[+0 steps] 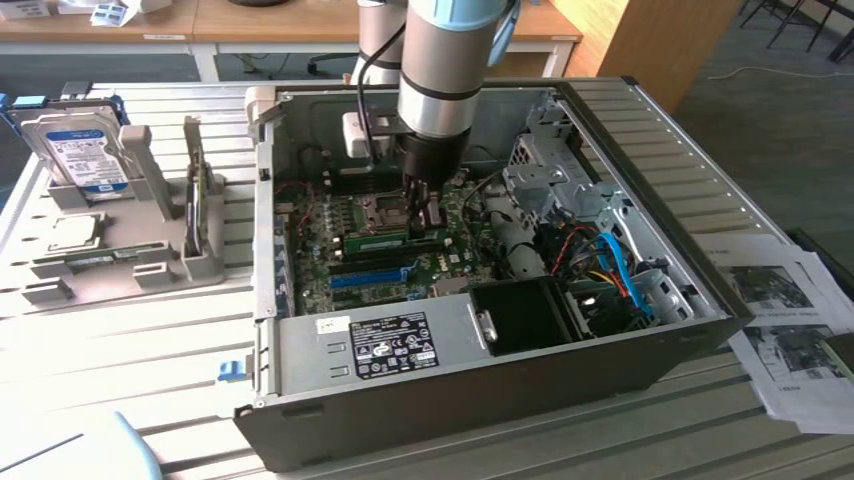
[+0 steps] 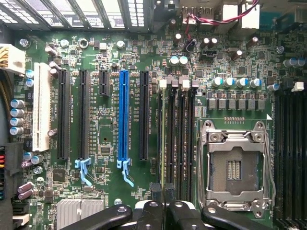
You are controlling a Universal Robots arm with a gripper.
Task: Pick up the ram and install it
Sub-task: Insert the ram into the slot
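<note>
Now, from the left: our parts stand (image 1: 160, 265) sits outside the case (image 1: 441, 400). Inside, the ram (image 1: 378, 241) stands on edge at the memory slots (image 2: 181, 143). Our gripper (image 1: 427, 232), just right of it, seems pinched shut on the ram's right end. Pickup looks done; whether it's fully seated, we cannot tell.

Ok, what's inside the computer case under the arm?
A green motherboard with a blue slot, black memory slots, an empty processor socket, and a green memory stick at the gripper. The gripper hides the slot ends beneath it.
</note>
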